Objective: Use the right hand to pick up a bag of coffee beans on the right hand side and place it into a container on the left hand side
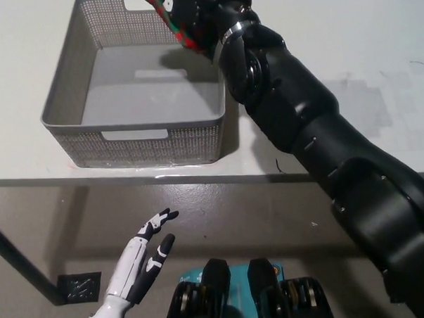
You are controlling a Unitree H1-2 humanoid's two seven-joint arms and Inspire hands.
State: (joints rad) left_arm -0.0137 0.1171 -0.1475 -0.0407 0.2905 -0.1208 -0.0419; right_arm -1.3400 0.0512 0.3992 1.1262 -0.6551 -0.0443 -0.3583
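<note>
Bag of coffee beans (169,14): red and green with dark print, held up at the top edge of the head view — above the far right corner of the container, clear of its floor.
Right hand (204,11): black, reaching in from the lower right along a bulky black arm; its fingers (191,6) are clamped on the bag, which sticks out to the left of them.
Container (75,94): grey perforated basket with handle cut-outs, standing on the left part of the desk, nothing visible on its floor.
Left hand (138,264): white, resting low at the lower left, below the desk edge, fingers apart and holding nothing.
Desk (377,67): white top — its front edge runs across the middle of the view.
Floor (271,213): dull grey-brown under the desk.
</note>
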